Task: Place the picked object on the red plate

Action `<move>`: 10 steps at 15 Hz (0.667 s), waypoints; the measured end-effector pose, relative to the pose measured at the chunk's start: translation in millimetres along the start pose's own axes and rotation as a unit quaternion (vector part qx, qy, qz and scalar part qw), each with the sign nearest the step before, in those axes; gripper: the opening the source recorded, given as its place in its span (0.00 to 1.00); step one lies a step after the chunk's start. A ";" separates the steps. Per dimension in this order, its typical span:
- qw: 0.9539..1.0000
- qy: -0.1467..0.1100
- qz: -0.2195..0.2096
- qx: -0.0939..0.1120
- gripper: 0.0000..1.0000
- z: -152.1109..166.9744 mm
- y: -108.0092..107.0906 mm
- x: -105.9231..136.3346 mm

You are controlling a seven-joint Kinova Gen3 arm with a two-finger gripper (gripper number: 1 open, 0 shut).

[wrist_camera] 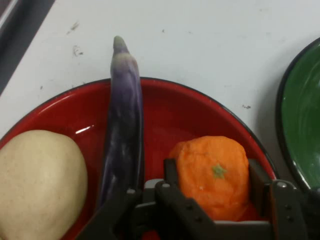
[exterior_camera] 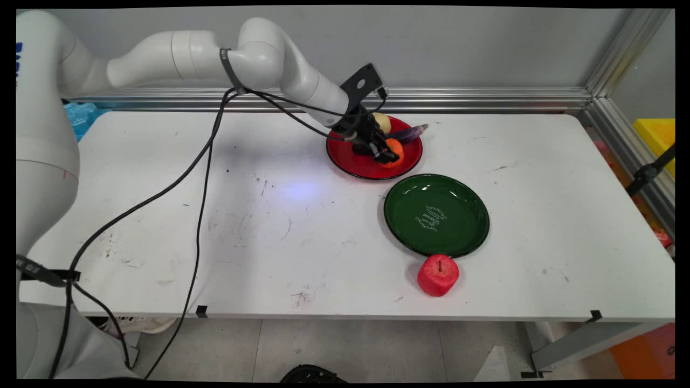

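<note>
We have the gripper (wrist_camera: 214, 172) down in the red plate (exterior_camera: 356, 164), its two fingers (wrist_camera: 171, 175) standing on either side of the orange (wrist_camera: 214, 175) and touching or nearly touching its flanks; the orange still rests on the plate, so we judge the grip as closed on it or very near so, not lifted. Just beside the gripper's left finger in the hand view lies the long purple eggplant (wrist_camera: 122, 135), its tip reaching over the plate's rim, and beyond that, at the far left, sits a pale yellowish rounded fruit or potato (wrist_camera: 37, 182); we cannot tell which. To the gripper's right the green plate (wrist_camera: 300, 125) stands apart from the red one, and in the main view a red apple (exterior_camera: 437, 275) sits just beside the green plate's near rim on the white table (exterior_camera: 161, 226). What worries us here: the finger next to the eggplant has little room, so any sideways shift could nudge it or roll it off the rim. The orange is round and looks soft, so an off-centre squeeze could let it slip out, and pressing down could tip or slide the shallow plate.
</note>
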 end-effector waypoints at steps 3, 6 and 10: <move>1.000 0.000 -0.001 -0.001 0.00 6.1 -3.1 -4.9; 1.000 -0.001 -0.002 -0.002 0.00 10.4 -4.8 -9.0; 1.000 -0.002 -0.005 -0.004 0.00 14.7 -5.6 -12.8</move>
